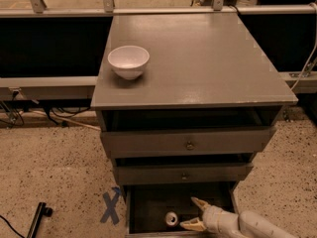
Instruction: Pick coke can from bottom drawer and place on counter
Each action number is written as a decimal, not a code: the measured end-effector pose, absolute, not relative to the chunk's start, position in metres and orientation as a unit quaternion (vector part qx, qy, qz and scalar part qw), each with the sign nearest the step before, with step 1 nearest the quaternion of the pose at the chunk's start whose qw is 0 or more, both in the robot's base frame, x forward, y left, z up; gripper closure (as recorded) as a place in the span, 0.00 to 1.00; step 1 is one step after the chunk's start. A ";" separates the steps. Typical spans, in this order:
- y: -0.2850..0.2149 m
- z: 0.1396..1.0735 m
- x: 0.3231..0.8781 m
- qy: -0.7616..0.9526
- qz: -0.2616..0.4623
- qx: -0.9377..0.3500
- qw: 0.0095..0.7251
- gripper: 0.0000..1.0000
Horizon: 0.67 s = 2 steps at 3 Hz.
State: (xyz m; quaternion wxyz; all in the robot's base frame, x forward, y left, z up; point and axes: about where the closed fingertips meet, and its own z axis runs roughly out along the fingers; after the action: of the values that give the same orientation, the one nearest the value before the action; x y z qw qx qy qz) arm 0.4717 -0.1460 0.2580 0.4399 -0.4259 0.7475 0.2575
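Note:
The bottom drawer (148,205) is pulled open at the foot of the cabinet. The coke can (172,219) stands upright inside it near the front, its silver top showing. My gripper (195,213) reaches in from the lower right and sits just right of the can, fingers spread, one finger (199,203) behind and one near the drawer's front. The can is not between the fingers. The counter (198,58) is the broad grey top above.
A white bowl (129,61) stands on the counter's left side. Two upper drawers with round knobs (189,145) sit slightly open above the bottom one. A blue X mark (111,207) is on the speckled floor at left, with a black object (37,219) farther left.

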 end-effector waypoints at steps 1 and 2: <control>-0.136 0.239 0.471 0.750 0.276 -0.432 0.417 0.27; -0.123 0.225 0.464 0.736 0.303 -0.450 0.406 0.26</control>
State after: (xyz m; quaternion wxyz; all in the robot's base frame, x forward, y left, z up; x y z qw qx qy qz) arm 0.4637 -0.1232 0.2255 0.4056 -0.4497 0.7361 0.3026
